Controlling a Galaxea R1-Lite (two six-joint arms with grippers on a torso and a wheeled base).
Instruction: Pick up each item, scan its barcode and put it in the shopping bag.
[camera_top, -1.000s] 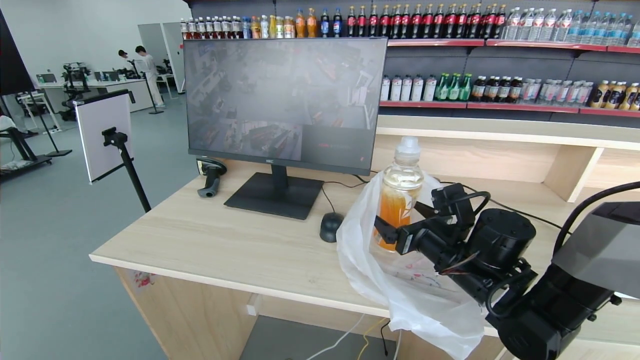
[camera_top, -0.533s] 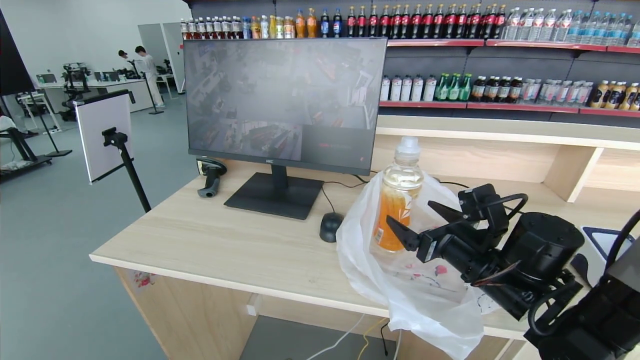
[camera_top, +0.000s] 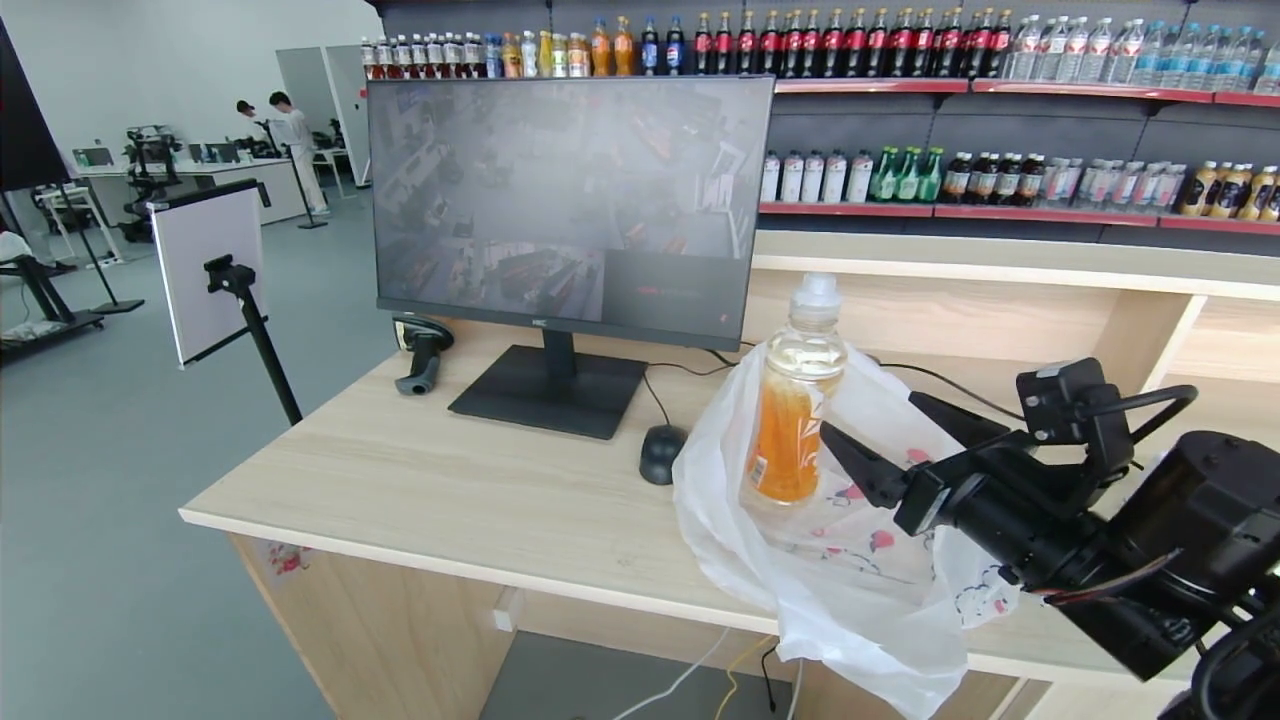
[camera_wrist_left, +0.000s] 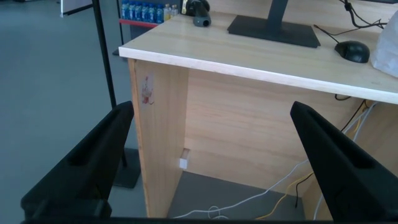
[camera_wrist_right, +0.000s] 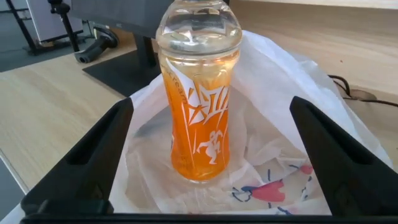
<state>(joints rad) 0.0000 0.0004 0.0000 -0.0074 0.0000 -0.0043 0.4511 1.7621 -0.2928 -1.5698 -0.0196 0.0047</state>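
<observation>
One orange bottle (camera_top: 795, 400) is standing upright inside the one white shopping bag (camera_top: 850, 610) on the desk (camera_top: 450, 480). Right gripper (camera_top: 870, 415) is hovering just beside it, jaws wide apart, gripping nothing. Left gripper (camera_wrist_left: 211, 109) is gaping empty too, facing the desk's front.

The head camera sits high, looking forward and down across the counter (camera_top: 450, 490): monitor (camera_top: 570, 200) at 11 o'clock, bottle (camera_top: 795, 400) in the shopping bag (camera_top: 850, 600) at 3 o'clock, mid-range. The right wrist camera looks along the right gripper (camera_wrist_right: 211, 102) at that bottle from close by, sharing bottle, shopping bag and scanner (camera_top: 422, 355) with the head view. The left wrist camera hangs low, a little above the countertop, facing the counter's front edge past the left gripper (camera_wrist_left: 211, 106); it shares mouse (camera_wrist_left: 351, 51) and scanner.
</observation>
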